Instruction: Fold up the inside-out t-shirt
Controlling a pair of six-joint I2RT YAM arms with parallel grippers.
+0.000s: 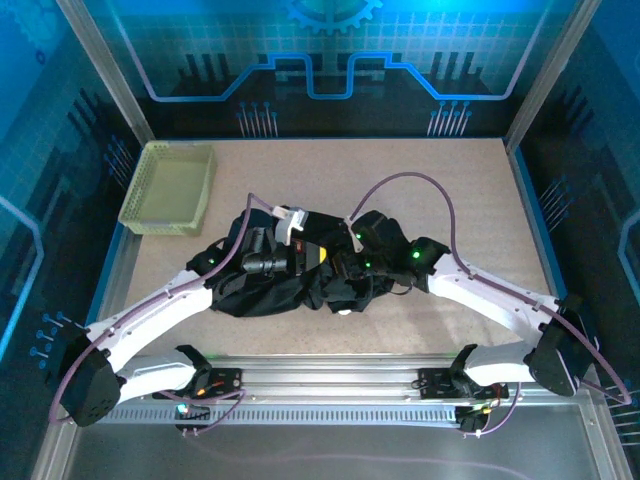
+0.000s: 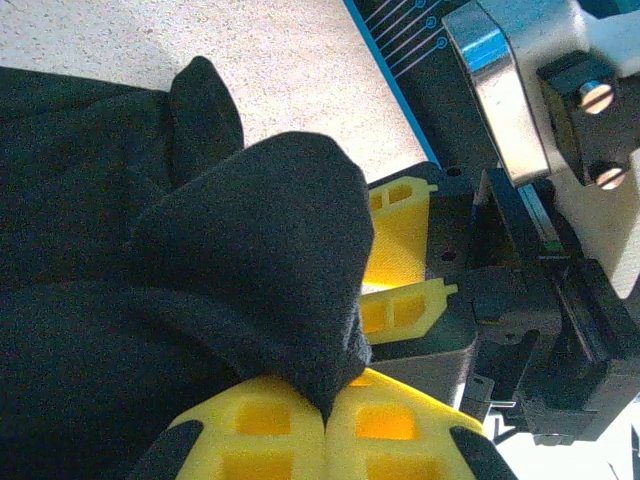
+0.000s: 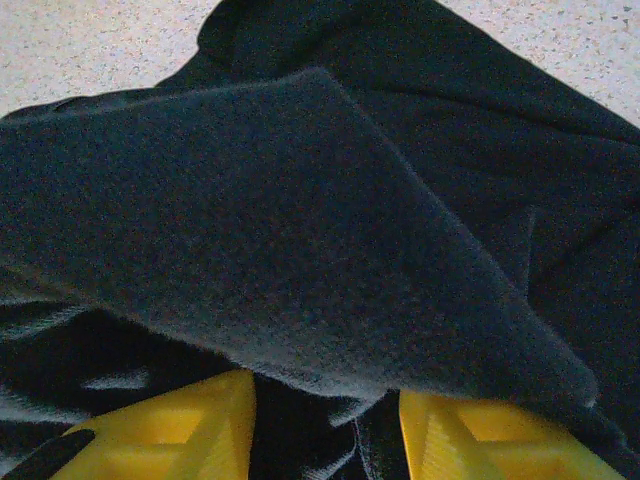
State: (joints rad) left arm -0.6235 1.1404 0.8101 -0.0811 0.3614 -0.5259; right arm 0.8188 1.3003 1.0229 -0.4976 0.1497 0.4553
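- One black t-shirt lies crumpled at the middle of the tabletop, with two arms reaching over it.
- One small white patch sits at its near edge, too small to read.
- One pale green mesh basket stands far left, apart from the t-shirt.
- Left jaws: closed, pinching a fold of the t-shirt.
- Right jaws: apart, with cloth draped over them.

Pale green mesh basket sits far-left on table.
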